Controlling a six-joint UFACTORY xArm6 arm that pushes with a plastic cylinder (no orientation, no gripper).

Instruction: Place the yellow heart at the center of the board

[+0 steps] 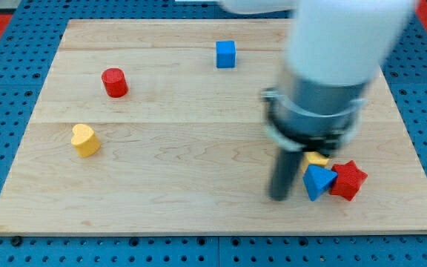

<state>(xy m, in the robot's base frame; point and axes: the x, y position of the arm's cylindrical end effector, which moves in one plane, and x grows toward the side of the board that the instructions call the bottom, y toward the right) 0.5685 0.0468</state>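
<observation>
My tip (279,197), a bare rod holding nothing, is moving just left of the blue triangle (316,182), well apart from the yellow heart (84,139) at the board (199,215)'s left, so I judge the approach comes next: swing round its left side and push rightward.

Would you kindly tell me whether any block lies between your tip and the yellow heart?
No. In the camera view, only bare wooden board lies between my tip and the yellow heart; the red cylinder sits above that line.
</observation>
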